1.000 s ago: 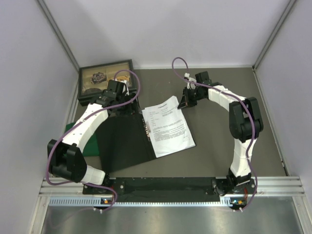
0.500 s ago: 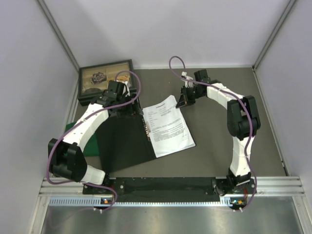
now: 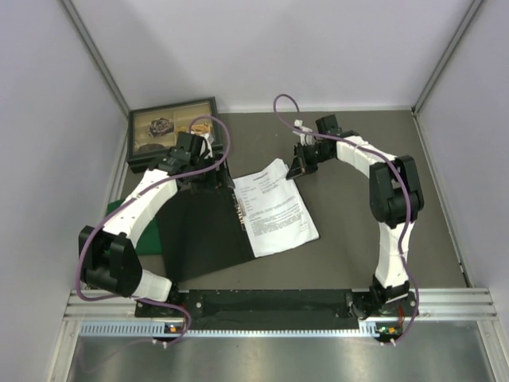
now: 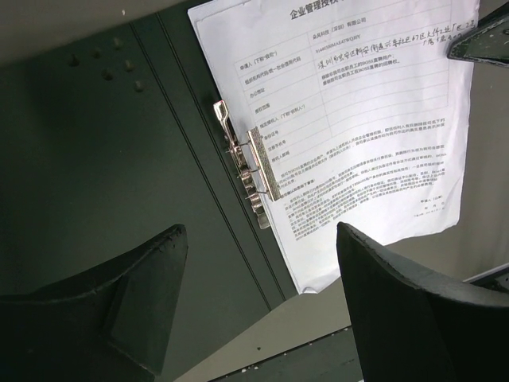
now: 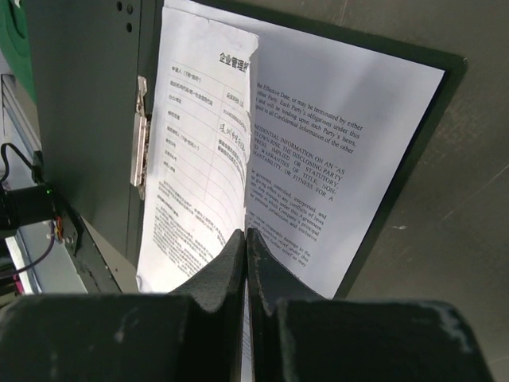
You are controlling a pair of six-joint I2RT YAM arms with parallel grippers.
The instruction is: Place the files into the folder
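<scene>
The folder [image 3: 203,231] lies open, black inside up, with its metal clip [image 3: 237,208] along the spine. The files [image 3: 274,213], printed white sheets, lie on its right half. My right gripper [image 3: 300,167] is shut on the far edge of the top sheet [image 5: 203,167], which stands curled up off the English-text sheet [image 5: 342,183] below it. My left gripper [image 3: 208,177] hovers open and empty over the folder's far edge. The left wrist view shows the clip [image 4: 246,163] and the top sheet [image 4: 358,119] beyond its fingers [image 4: 151,270].
A black glass-lidded box [image 3: 171,127] stands at the back left, behind the left arm. A green cloth [image 3: 147,239] pokes out from under the folder's left side. Grey walls close in the table on both sides and at the back.
My right gripper has shifted slightly left with the sheet's edge in it, and the sheet's far corner has curled further in. The left arm has not moved.
</scene>
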